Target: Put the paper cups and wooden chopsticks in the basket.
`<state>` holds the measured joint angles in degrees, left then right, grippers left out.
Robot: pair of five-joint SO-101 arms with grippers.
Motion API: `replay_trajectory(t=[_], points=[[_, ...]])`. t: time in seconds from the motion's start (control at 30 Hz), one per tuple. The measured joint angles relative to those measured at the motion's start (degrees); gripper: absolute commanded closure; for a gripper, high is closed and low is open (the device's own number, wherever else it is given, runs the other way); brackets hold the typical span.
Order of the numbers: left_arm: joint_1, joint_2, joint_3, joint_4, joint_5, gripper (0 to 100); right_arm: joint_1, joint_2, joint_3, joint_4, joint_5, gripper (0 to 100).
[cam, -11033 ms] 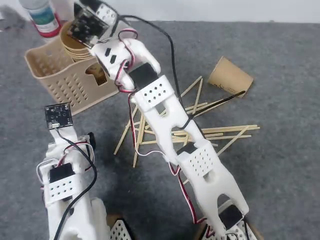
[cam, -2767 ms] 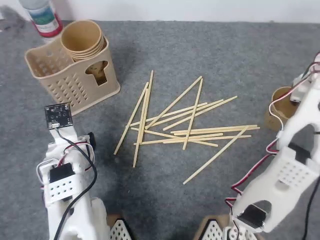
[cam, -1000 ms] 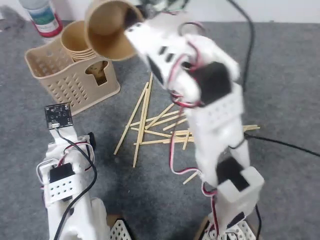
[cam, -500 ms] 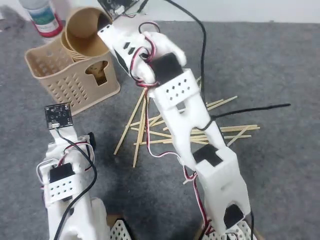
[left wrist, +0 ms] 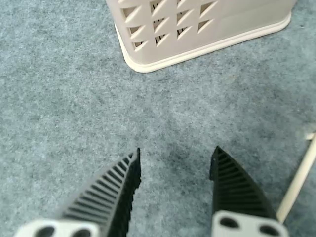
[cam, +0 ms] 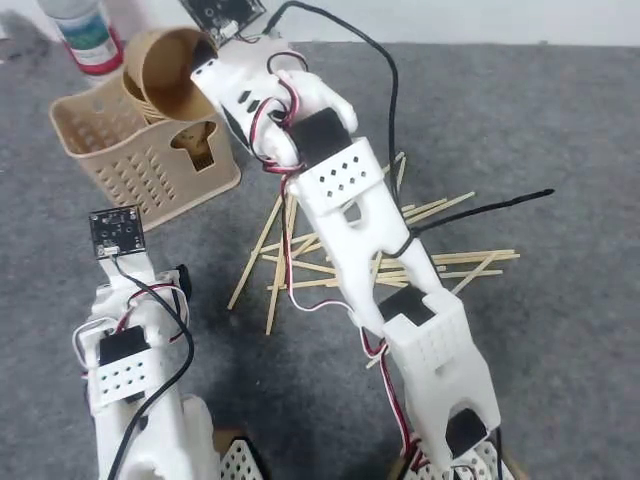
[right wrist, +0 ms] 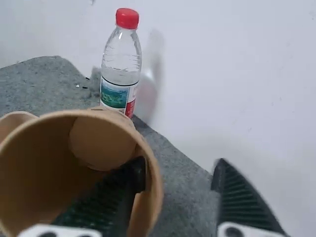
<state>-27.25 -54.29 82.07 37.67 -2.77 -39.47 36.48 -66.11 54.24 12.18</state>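
Note:
A tan paper cup (cam: 168, 65) hangs tilted over the stack of cups (cam: 133, 88) in the beige basket (cam: 140, 165). My right gripper (cam: 203, 62) is at its rim. In the right wrist view the cup (right wrist: 74, 168) has one finger (right wrist: 123, 192) inside it. The other finger (right wrist: 242, 197) stands well off the wall, so this gripper (right wrist: 180, 165) is open. Several wooden chopsticks (cam: 450, 265) lie scattered on the grey carpet, partly under the right arm. My left gripper (left wrist: 175, 155) is open over bare carpet, just short of the basket (left wrist: 197, 29).
A water bottle (cam: 88, 30) with a red cap (right wrist: 120, 64) stands behind the basket by the white wall. The left arm (cam: 125, 340) sits at the near left. One chopstick end (left wrist: 298, 180) lies beside the left gripper. Open carpet lies to the far right.
The right arm has swung the cup left and down from high above the table to just over the stack in the basket. The left arm has kept still.

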Motion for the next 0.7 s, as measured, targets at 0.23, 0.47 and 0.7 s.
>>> replay_trajectory(t=[0.23, 0.47, 0.7], points=[[0.0, 0.0, 0.0, 0.0, 0.0, 78, -0.6, 2.3, 1.1, -8.4, 0.0, 77.2], [0.0, 0.0, 0.0, 0.0, 0.0, 78, -0.9, 7.3, 1.1, -17.0, 0.0, 83.8], [0.0, 0.0, 0.0, 0.0, 0.0, 78, -0.8, 7.3, -5.7, -17.3, 0.0, 84.7]])
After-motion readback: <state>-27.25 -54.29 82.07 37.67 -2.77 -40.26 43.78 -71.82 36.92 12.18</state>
